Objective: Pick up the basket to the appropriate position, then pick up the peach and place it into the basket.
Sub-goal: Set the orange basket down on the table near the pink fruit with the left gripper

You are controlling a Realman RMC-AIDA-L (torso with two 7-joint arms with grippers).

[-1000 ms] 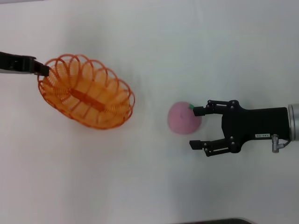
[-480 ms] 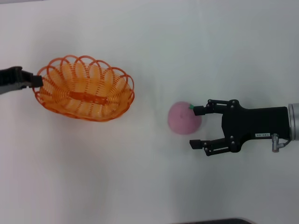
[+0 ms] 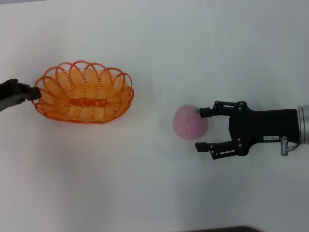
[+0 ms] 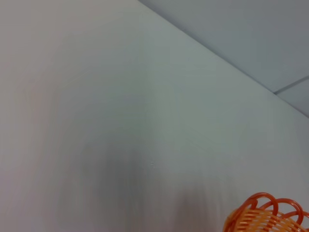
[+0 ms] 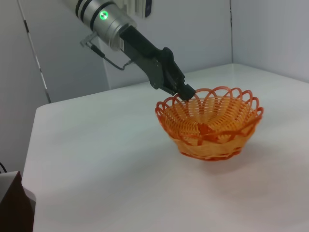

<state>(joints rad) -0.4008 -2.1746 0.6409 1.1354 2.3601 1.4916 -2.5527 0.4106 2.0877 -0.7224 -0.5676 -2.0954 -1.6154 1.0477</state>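
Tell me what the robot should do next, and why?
Probably the left gripper should let go of the basket and back away. The basket looks set down on the white table, with that gripper pinching its rim at the end away from the peach. The right gripper waits open, one of its fingers at the peach's top, ready to close next.

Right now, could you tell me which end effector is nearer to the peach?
The right. The right end effector is open with the peach just at its fingertips, while the left end effector is far across the table, shut on the basket rim.
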